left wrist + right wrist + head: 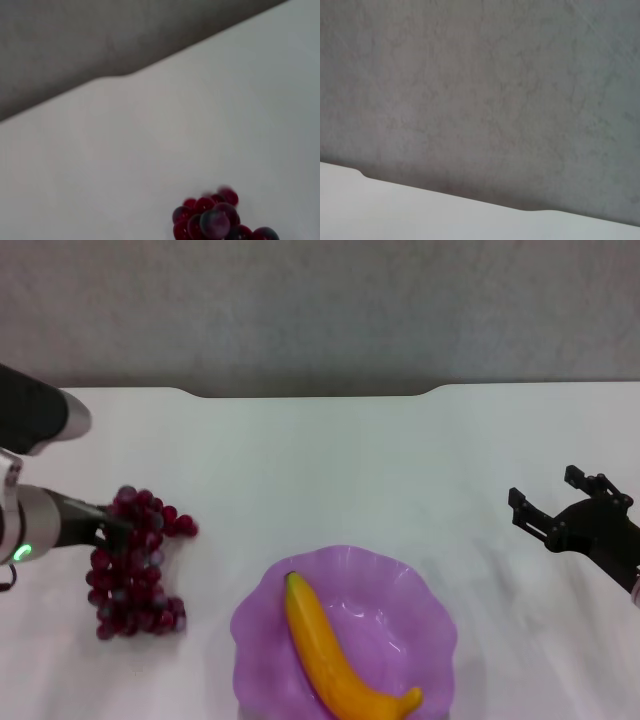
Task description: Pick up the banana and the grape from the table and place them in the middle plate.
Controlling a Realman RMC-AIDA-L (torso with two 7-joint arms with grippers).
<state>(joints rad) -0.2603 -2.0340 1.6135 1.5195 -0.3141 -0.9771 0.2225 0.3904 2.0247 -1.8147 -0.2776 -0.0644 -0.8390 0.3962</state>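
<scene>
Head view: your banana (340, 660) already lies in the plate (415, 590), so half done. Grapes (133, 565) are off the table (330, 470), left gripper (112, 530) holding the bunch. Right gripper (548, 508) hangs spread open, empty. Left wrist view: grapes (215, 220) lifted off the table.
</scene>
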